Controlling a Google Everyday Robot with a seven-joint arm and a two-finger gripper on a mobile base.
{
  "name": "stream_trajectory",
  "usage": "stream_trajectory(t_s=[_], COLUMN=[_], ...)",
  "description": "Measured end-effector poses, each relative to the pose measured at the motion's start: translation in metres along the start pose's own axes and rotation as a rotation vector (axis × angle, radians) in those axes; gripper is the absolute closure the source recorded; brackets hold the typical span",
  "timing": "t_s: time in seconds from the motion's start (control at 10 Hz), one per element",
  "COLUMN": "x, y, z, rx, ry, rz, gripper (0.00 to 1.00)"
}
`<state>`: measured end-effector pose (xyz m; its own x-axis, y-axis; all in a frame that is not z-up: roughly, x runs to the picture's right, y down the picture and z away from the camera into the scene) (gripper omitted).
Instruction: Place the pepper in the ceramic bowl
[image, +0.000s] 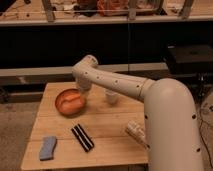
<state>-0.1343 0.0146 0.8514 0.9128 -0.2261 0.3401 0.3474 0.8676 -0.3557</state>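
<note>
The orange-red ceramic bowl (64, 106) sits on the left back part of the wooden table (110, 125). A paler, elongated orange shape inside it looks like the pepper (74, 99). My white arm reaches in from the right and bends down at the bowl's back right rim. The gripper (83, 90) is at the end of it, just above that rim, mostly hidden by the wrist.
A small white cup (112, 97) stands right of the bowl, behind the arm. A black white-striped strip (82, 137) and a blue cloth (48, 147) lie near the front. A pale crumpled packet (135, 131) lies at the front right. Dark shelving stands behind the table.
</note>
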Motion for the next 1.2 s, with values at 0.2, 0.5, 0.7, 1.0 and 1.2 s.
stream_trajectory(t_s=[0.2,0.5,0.7,1.0,1.2], x=[-0.001,-0.003,-0.005,-0.004,-0.005], y=[-0.003,-0.007,-0.010,-0.012,-0.014], z=[0.002,0.005,0.007,0.009,0.010], rx=[0.003,0.007,0.010,0.014,0.014], ry=[0.000,-0.003,-0.002,-0.001,0.000], rz=[-0.005,-0.009,-0.015,-0.017,-0.020], gripper=[1.00,1.00,1.00,1.00,1.00])
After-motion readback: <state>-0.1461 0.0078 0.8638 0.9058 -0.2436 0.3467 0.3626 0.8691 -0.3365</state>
